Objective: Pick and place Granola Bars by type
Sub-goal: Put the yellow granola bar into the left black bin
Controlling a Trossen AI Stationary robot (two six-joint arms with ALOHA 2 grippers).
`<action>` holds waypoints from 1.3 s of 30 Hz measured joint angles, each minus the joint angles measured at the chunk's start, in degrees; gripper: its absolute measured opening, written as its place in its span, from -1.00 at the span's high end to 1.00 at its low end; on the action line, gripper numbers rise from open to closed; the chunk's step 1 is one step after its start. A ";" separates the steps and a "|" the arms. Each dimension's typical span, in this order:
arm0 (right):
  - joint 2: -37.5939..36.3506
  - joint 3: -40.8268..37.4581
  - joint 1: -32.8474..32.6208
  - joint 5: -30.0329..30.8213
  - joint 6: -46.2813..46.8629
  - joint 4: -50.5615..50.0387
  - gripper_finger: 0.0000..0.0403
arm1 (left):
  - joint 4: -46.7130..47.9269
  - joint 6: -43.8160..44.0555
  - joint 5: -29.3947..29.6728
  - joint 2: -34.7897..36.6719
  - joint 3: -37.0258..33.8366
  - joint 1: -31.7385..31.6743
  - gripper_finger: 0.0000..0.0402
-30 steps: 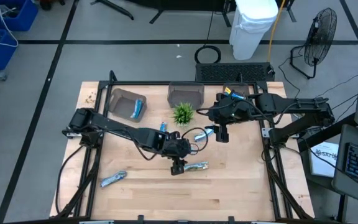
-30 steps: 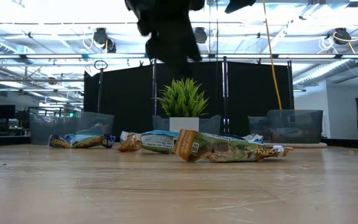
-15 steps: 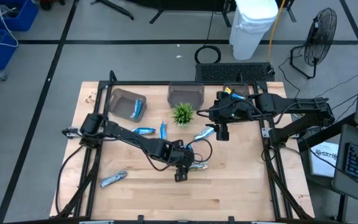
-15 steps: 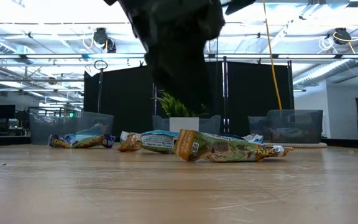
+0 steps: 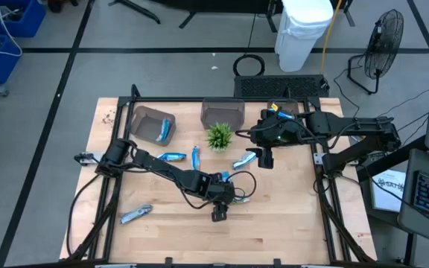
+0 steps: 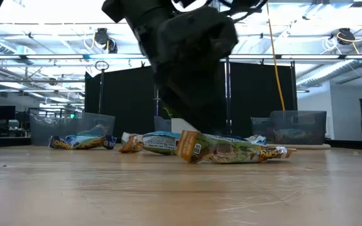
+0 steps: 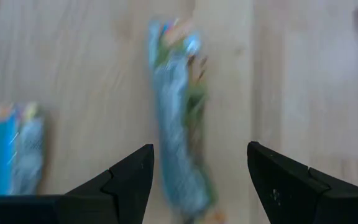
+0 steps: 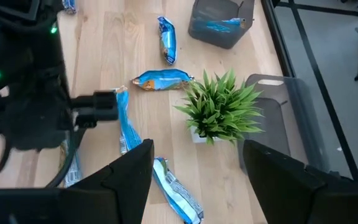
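Left gripper (image 5: 220, 216) hangs over the table (image 5: 289, 223) in front of the plant (image 5: 219, 135), fingers parted and empty, astride a green-and-tan bar (image 7: 178, 155) lying flat; right gripper (image 5: 265, 161) waits just right of the plant, fingers apart, holding nothing, a blue bar (image 8: 176, 196) beneath it; other blue bars (image 5: 173, 156) lie left of the plant.

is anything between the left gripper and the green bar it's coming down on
Nothing visible. In the left wrist view the left gripper has its fingers open, with the green bar lying on bare table straight ahead between them. A blue bar lies off to one side, apart from it and out of the path.
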State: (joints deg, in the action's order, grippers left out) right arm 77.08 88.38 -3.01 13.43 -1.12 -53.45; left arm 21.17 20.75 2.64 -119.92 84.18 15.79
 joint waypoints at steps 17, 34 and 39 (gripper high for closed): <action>0.02 0.00 0.00 -0.02 0.03 0.01 -0.18 | -1.49 2.52 -1.30 -2.81 -0.04 0.26 -0.26; 0.02 0.00 0.00 -0.13 0.08 0.04 -0.18 | -1.27 2.47 -4.18 -2.81 -0.04 0.24 0.84; 0.02 0.00 0.00 -0.11 0.06 0.04 -0.18 | 0.20 3.10 -4.22 -2.14 -0.05 0.24 0.86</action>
State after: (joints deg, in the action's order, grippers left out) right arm 77.10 88.38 -3.01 13.32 -1.06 -53.41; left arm 21.37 23.85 -1.58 -122.06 84.13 16.03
